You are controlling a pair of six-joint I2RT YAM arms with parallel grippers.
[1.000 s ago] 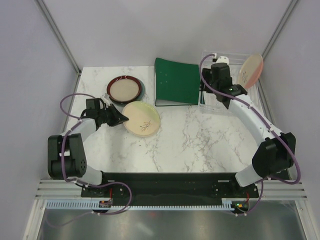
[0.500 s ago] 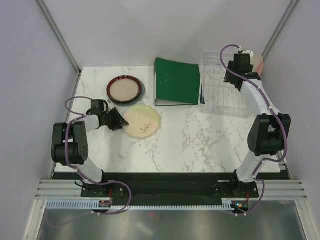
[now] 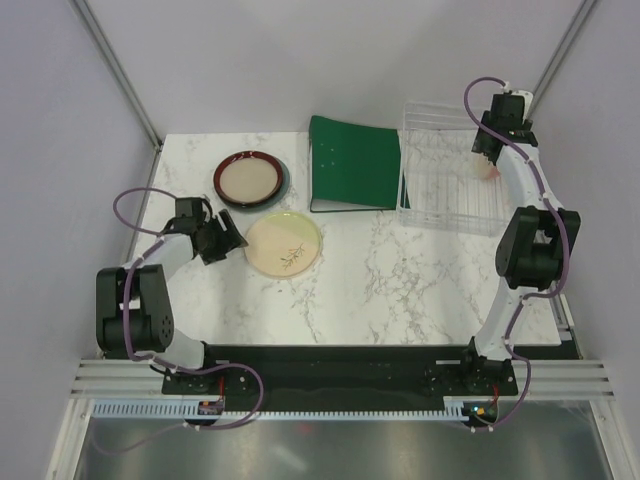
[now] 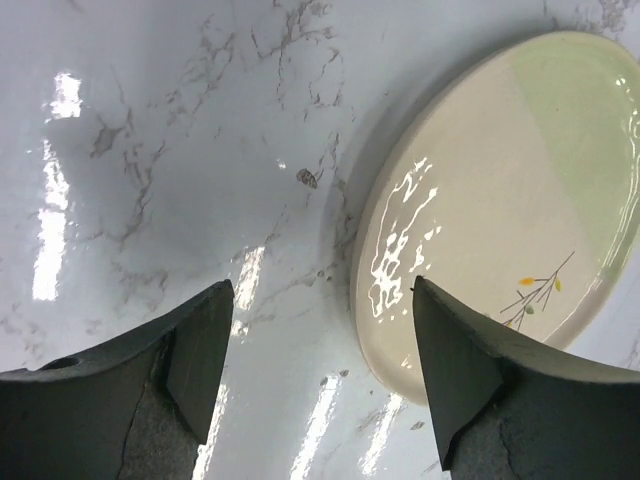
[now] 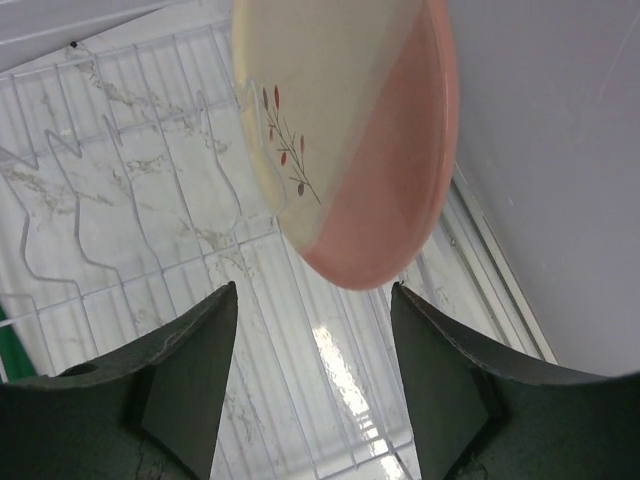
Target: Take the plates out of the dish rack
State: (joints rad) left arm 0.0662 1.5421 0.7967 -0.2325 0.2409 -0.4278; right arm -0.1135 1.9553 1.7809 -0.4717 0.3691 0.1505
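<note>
A cream plate with a sprig motif (image 3: 284, 244) (image 4: 510, 210) lies flat on the marble table. My left gripper (image 3: 228, 242) (image 4: 320, 290) stands open at its left edge, holding nothing; one finger hangs over the rim. A dark-red-rimmed plate (image 3: 248, 178) rests on a slate grey plate (image 3: 286, 180) at the back left. In the clear dish rack (image 3: 445, 195) (image 5: 140, 210) a cream-and-pink plate (image 5: 350, 140) (image 3: 488, 171) stands on edge. My right gripper (image 3: 489, 152) (image 5: 313, 290) hovers open just below that plate's rim, apart from it.
A flat green binder (image 3: 355, 162) lies between the stacked plates and the rack. The enclosure's right wall (image 5: 560, 180) runs close beside the rack and the standing plate. Bare marble (image 3: 400, 280) stretches across the front of the table.
My left gripper has opened, let go of the sprig plate on the table and drawn back slightly left. The right arm has swung to the rack's far right, over the cream-and-pink plate.
</note>
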